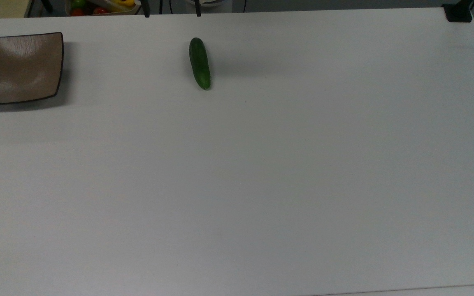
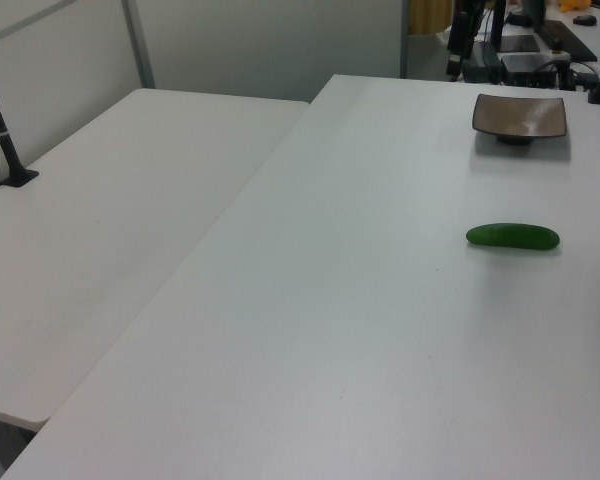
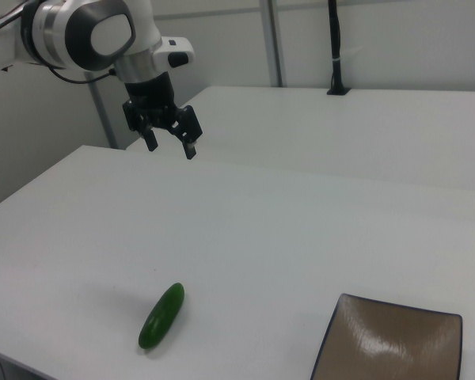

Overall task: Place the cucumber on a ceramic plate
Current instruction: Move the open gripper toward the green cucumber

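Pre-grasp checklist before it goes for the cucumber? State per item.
1. Cucumber lying flat on the table, nothing touching it: ok.
2. Gripper open and holding nothing, raised above the table: ok.
3. Plate bare, ready to receive: ok.
4. Table between cucumber and plate free of other things: ok.
5. Fingers lined up across the cucumber's narrow width: cannot tell.
6. Cucumber on the plate: not ok, it lies apart from it.

white table (image 1: 261,185) | second white table (image 2: 100,200) | black pole (image 3: 335,47)
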Robot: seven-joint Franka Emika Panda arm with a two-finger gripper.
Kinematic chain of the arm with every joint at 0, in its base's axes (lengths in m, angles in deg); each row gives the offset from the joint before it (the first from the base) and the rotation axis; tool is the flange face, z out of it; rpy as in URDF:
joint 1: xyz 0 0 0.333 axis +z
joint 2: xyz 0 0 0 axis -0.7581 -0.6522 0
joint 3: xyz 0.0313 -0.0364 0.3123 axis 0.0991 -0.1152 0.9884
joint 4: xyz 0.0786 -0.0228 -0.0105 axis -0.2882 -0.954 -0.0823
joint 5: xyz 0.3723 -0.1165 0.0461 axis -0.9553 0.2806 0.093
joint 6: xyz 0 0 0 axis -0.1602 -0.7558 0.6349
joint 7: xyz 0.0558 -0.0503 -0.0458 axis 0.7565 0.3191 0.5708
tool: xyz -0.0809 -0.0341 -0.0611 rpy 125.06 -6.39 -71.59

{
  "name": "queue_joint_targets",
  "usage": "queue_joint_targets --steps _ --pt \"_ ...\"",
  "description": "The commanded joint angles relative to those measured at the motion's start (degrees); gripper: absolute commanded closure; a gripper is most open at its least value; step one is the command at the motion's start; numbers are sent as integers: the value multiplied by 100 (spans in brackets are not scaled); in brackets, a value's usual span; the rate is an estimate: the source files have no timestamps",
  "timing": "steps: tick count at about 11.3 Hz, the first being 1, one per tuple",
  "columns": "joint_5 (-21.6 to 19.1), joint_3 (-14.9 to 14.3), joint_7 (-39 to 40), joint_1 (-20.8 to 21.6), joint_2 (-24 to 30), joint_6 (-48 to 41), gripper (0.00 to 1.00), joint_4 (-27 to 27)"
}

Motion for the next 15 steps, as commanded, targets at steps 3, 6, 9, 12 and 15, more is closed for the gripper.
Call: queue_joint_targets --steps 3,6,9,12,15 --pt "-117 -71 175 143 125 84 0 -425" --pt "-117 -62 280 178 133 84 0 -671" --pt "-47 33 579 178 142 75 0 -1031" --pt "-29 96 676 178 151 -73 0 -1339" --pt "102 289 676 178 239 -241 0 -1804"
